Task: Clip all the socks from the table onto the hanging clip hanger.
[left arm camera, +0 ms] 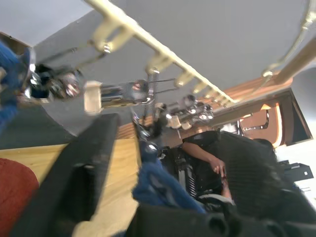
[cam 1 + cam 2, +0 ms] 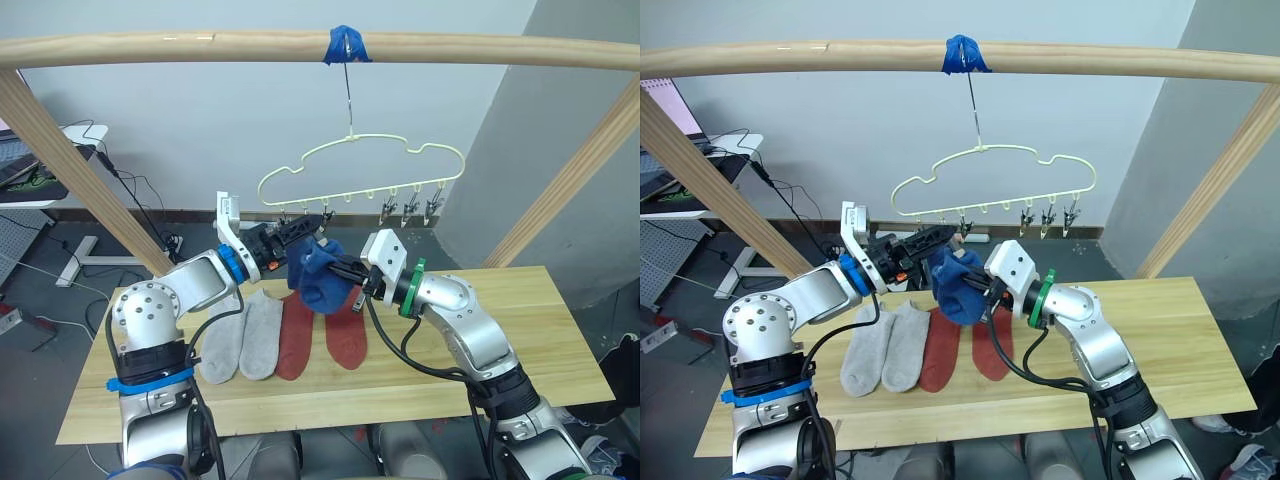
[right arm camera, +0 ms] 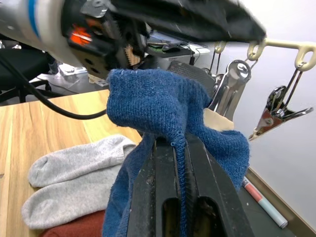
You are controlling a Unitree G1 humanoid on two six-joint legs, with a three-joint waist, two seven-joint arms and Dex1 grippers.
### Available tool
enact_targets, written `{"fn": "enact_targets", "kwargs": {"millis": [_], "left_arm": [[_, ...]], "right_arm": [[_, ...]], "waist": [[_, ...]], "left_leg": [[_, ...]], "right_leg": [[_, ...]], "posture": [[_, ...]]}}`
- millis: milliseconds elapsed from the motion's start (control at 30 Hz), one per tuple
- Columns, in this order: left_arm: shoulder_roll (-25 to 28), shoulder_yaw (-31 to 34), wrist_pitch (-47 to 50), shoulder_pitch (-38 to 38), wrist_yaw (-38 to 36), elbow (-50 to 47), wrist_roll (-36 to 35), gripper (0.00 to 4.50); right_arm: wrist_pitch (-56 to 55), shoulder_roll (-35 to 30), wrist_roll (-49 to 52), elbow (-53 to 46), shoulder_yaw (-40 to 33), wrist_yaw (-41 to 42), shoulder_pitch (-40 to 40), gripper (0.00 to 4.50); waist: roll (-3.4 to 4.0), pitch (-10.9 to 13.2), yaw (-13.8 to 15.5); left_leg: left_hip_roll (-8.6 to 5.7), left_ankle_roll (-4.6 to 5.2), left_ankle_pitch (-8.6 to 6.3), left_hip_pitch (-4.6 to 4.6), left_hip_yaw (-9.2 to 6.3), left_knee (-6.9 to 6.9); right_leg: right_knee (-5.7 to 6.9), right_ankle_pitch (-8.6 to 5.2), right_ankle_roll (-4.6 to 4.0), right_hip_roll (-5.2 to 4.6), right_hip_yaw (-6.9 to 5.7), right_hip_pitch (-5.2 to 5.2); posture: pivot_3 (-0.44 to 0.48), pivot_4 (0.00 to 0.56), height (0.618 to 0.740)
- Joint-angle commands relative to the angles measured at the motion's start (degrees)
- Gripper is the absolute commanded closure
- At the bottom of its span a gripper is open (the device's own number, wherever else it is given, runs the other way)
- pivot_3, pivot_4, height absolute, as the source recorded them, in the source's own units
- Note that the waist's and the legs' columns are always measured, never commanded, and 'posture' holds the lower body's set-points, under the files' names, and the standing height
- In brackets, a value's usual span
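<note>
Here, the scene as seen:
Right gripper (image 3: 180,163): its jaws are pressed together on a fold of blue sock, which is pinched between them and held up above the table.
Left gripper (image 2: 940,238): raised to the hanger's left clips, just above the blue fabric; its jaws are spread, with blue fabric and a clip seen between them in the left wrist view.
Blue socks (image 2: 318,275): bunched in the air between the two grippers, just under the clip row; whether both are in the bundle cannot be told.
Hanger (image 2: 360,165): hung by its hook from a wooden pole (image 2: 200,45), at a patch of blue tape (image 2: 346,45); a row of metal clips (image 2: 408,211) is carried along its bar.
Grey socks (image 2: 242,340): laid side by side near the table's left end, toes toward the front edge.
Red socks (image 2: 345,338): laid just to the right of the grey pair, one touching it.
Table (image 2: 540,330): its right half is bare wood.
</note>
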Motion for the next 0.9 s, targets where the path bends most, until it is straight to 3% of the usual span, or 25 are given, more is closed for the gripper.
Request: {"fn": "enact_targets", "kwargs": {"millis": [33, 133, 233, 400, 567, 633, 900], "left_arm": [[2.6, 0.3, 0.6, 1.0, -0.9, -3.9, -2.1, 0.02], [4.4, -0.2, 0.3, 1.9, -1.6, -5.3, -2.4, 0.02], [9.1, -4.7, -5.1, 4.1, -6.2, -10.3, 6.1, 0.00], [7.8, -4.8, -7.0, 6.7, -6.2, -11.2, 5.6, 0.00], [8.5, -9.0, -10.6, 10.1, -9.0, -14.2, 10.8, 0.00], [9.4, -11.9, -14.6, 11.7, -11.0, -15.5, 15.8, 0.00], [7.3, -22.0, -35.4, 16.0, -15.2, -17.0, 35.7, 0.00]], "right_arm": [[-0.8, 0.6, 0.5, -0.6, -0.5, -0.2, -1.4, 4.50], [-0.5, 0.8, 0.7, -0.3, -0.4, 0.0, -1.5, 4.50], [0.3, 0.3, 0.9, 0.9, 0.0, 1.2, -1.3, 3.78], [0.9, -2.3, 1.7, -0.1, -1.3, 2.6, 0.8, 2.11], [1.2, -5.5, 1.7, -2.2, -2.5, 3.0, 3.4, 0.31], [2.3, -7.5, 2.3, -4.5, -3.5, 3.6, 4.8, 0.02], [14.4, -12.3, 14.1, -18.0, -14.6, 1.9, 8.2, 0.02]], "waist": [[0.00, 0.0, 0.0], [0.01, 0.0, 0.1], [-0.03, 0.1, 0.1], [0.01, 0.1, 0.6], [0.00, 0.3, 1.1], [-0.01, 0.3, 1.1], [0.00, 0.7, 1.7]], "left_leg": [[0.00, 0.00, 0.00, 0.00, 0.01, 0.00], [0.00, 0.00, 0.00, 0.00, 0.01, 0.00], [0.00, 0.00, 0.00, 0.00, 0.00, -0.03], [-0.01, -0.01, 0.00, 0.01, 0.03, -0.11], [-0.01, -0.01, 0.00, 0.00, 0.05, -0.16], [-0.01, -0.01, 0.00, 0.01, 0.06, -0.16], [-0.01, 0.00, 0.00, -0.01, 0.10, -0.20]], "right_leg": [[0.00, 0.00, 0.00, 0.00, 0.01, 0.00], [0.00, 0.00, 0.00, 0.00, 0.00, 0.00], [0.00, 0.00, -0.01, 0.00, 0.00, 0.00], [-0.06, -0.01, -0.02, -0.04, 0.00, 0.00], [-0.10, -0.01, -0.03, -0.04, 0.01, -0.02], [-0.08, -0.01, -0.03, -0.04, 0.03, -0.05], [-0.11, -0.05, -0.11, -0.07, 0.04, -0.06]], "posture": [[-0.133, 0.170, 0.740], [-0.122, 0.172, 0.740], [-0.115, 0.174, 0.740], [-0.114, 0.176, 0.740], [-0.118, 0.178, 0.740], [-0.127, 0.182, 0.740], [-0.133, 0.184, 0.740]]}}
